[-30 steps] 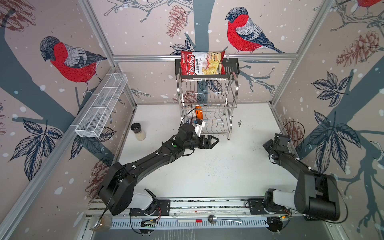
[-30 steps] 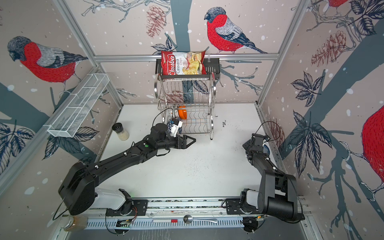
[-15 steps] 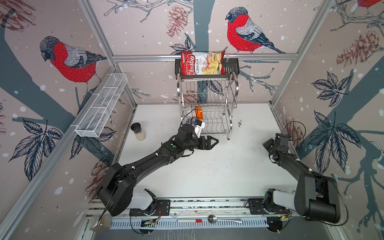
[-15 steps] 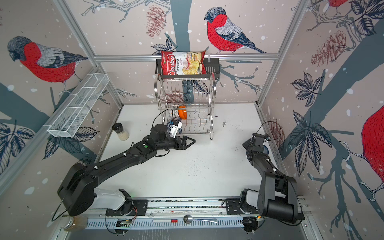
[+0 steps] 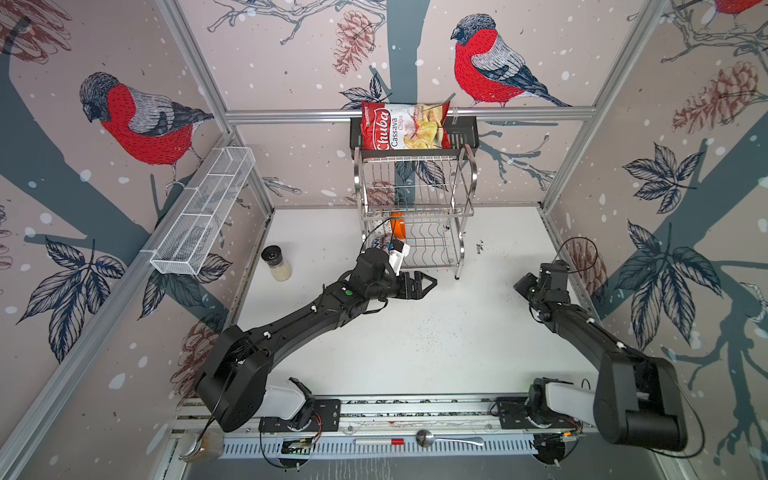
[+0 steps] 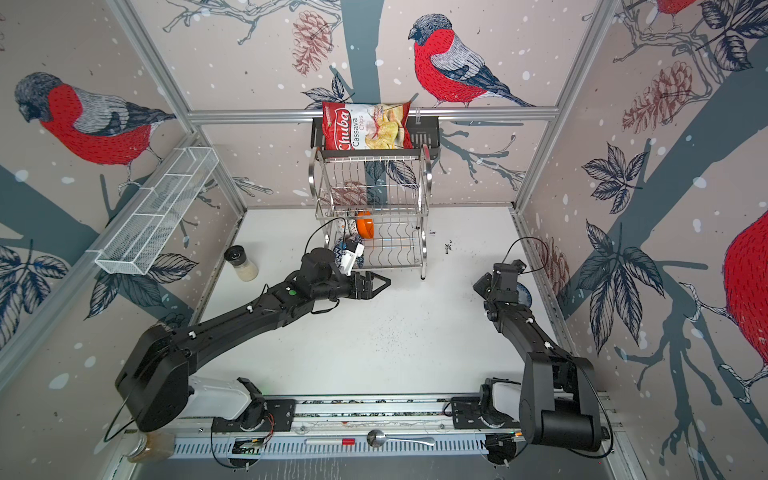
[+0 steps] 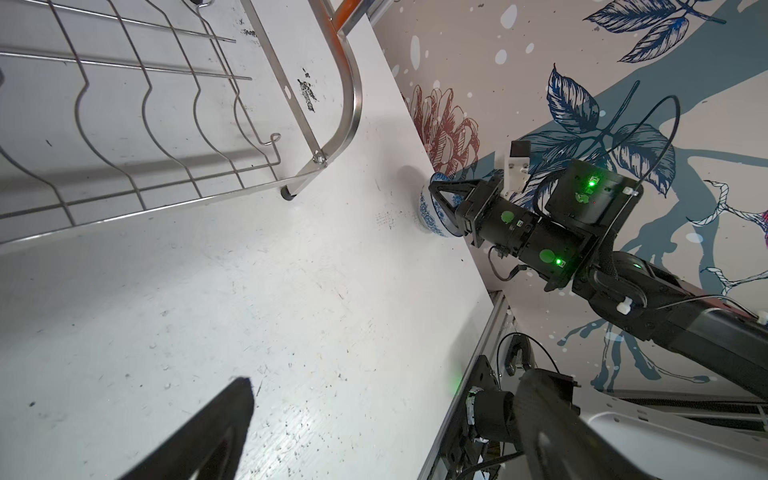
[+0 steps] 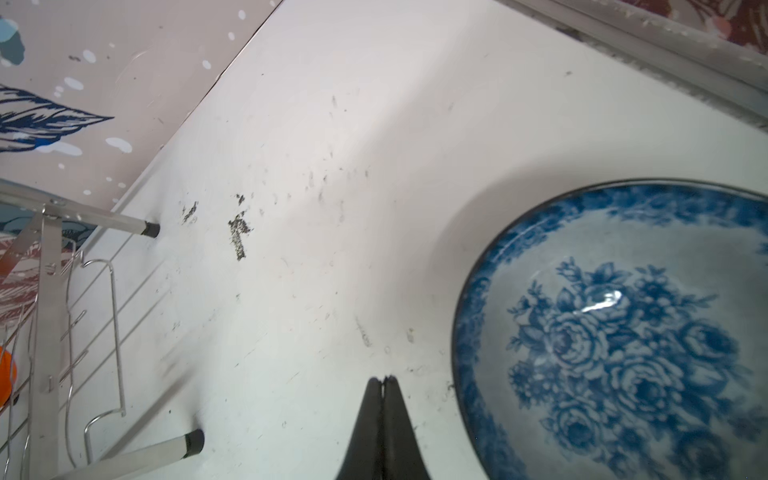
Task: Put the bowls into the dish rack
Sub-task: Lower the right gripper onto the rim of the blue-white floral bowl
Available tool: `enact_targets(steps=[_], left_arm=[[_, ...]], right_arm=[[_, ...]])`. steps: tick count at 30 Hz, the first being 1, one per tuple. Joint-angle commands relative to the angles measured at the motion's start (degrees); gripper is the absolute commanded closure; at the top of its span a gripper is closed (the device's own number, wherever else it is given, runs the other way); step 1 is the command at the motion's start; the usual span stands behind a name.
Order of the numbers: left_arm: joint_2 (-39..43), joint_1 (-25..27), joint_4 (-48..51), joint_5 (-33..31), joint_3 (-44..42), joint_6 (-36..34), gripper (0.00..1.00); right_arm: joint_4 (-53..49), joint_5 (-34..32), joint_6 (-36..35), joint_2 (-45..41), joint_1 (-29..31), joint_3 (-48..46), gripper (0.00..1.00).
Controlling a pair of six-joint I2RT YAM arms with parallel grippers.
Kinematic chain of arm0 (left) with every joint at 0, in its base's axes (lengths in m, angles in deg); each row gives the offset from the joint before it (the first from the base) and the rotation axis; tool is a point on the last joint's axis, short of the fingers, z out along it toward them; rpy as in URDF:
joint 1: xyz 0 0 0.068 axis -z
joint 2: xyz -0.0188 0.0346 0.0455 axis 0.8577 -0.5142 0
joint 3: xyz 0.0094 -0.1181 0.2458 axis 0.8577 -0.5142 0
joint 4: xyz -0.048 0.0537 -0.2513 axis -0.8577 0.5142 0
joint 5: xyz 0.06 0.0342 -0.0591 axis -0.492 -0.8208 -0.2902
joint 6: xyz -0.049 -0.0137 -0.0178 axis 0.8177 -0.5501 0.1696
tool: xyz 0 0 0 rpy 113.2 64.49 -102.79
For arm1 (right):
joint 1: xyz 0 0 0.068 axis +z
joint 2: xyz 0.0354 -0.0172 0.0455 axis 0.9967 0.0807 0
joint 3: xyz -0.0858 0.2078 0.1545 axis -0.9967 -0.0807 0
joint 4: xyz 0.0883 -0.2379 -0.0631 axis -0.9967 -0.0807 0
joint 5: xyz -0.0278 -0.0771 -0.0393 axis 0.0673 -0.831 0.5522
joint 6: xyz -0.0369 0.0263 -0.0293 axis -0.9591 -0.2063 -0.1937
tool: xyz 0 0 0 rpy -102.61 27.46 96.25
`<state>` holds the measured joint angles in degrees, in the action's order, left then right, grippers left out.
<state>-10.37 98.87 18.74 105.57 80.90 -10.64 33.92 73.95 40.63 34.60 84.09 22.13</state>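
Observation:
The dish rack (image 5: 415, 214) (image 6: 372, 214) stands at the back of the table. A glossy orange bowl (image 5: 397, 226) (image 6: 365, 224) sits on edge in its lower tier, with patterned bowls (image 6: 350, 227) beside it, partly hidden by my left wrist. My left gripper (image 5: 424, 284) (image 6: 380, 284) hovers open and empty in front of the rack. A blue-floral bowl (image 8: 623, 332) (image 7: 428, 216) (image 6: 524, 296) rests upright on the table by the right wall. My right gripper (image 8: 384, 379) (image 7: 434, 189) is shut on nothing, just beside that bowl's rim.
A glass shaker jar (image 5: 276, 264) stands at the table's left. A white mesh basket (image 5: 203, 216) hangs on the left wall. A chips bag (image 5: 403, 126) sits on the black shelf above the rack. The right wall rail (image 8: 665, 54) runs close behind the bowl.
My right gripper's fingers have closed together beside the blue-floral bowl. The left arm has stayed where it was.

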Motion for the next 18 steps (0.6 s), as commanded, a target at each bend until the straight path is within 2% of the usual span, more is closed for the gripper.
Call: enact_targets(steps=[1, 4, 7, 11, 14, 18], left_arm=[[0.5, -0.3, -0.3, -0.9, -0.3, -0.7, 0.02], [0.4, -0.4, -0.5, -0.8, -0.6, -0.5, 0.02], [0.2, -0.4, -1.2, -0.5, -0.7, -0.1, 0.02], [0.0, -0.4, -3.0, -0.3, -1.2, 0.8, 0.02], [0.1, -0.4, -3.9, 0.3, -1.7, 1.0, 0.02], [0.5, -0.6, -5.0, 0.4, -2.8, 0.8, 0.02]], right_arm=[[-0.4, -0.6, -1.8, -0.7, 1.7, 1.1, 1.00], [-1.6, -1.2, -2.0, -2.2, 1.6, 1.3, 0.96], [-4.6, -3.8, -3.2, -2.0, 1.4, 3.4, 0.80], [-10.3, -8.0, -5.3, 2.7, 1.3, 8.3, 0.70], [-12.2, -9.0, -6.2, 5.9, 1.1, 10.0, 0.67], [-13.7, -10.3, -6.8, 8.9, 1.2, 10.9, 0.57]])
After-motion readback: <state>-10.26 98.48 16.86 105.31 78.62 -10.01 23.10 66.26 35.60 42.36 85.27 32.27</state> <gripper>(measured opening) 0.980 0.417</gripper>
